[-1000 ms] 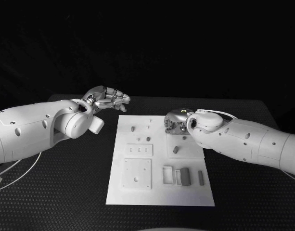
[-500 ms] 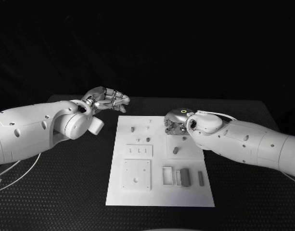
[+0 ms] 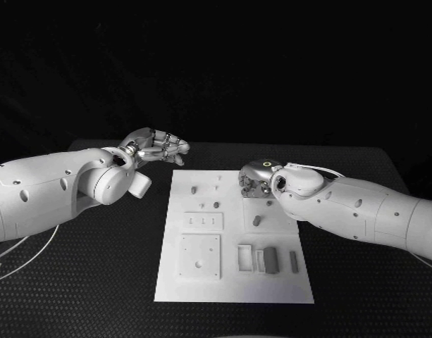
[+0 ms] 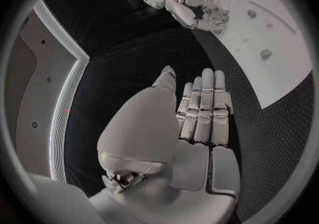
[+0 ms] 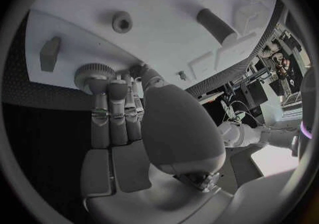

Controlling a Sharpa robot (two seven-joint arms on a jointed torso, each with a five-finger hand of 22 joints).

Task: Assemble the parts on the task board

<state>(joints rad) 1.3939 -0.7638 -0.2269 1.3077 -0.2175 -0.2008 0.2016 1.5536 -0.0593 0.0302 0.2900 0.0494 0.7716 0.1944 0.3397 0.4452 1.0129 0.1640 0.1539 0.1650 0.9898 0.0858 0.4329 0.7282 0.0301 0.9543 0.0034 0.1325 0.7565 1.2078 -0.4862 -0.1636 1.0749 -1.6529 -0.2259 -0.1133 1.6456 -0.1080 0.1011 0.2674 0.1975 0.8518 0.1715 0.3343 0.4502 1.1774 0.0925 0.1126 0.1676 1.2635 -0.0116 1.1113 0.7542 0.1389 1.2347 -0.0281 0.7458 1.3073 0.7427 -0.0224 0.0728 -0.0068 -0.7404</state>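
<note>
Two hands have barely shifted since the earlier frames. Left hand hovers over the worktop beside the task board, fingers together, empty. Right hand touches a gear-like part at the board's far edge; grip unclear. No readable writing.

— Where's the left hand?

— At about ten o'clock from the picture's centre, raised off the counter, fingers straight and pressed side by side, holding nothing.

— And the right hand?

— Just right of centre, at about four o'clock, lowered to the task board, fingers extended together, tips touching a ridged round part.
</note>
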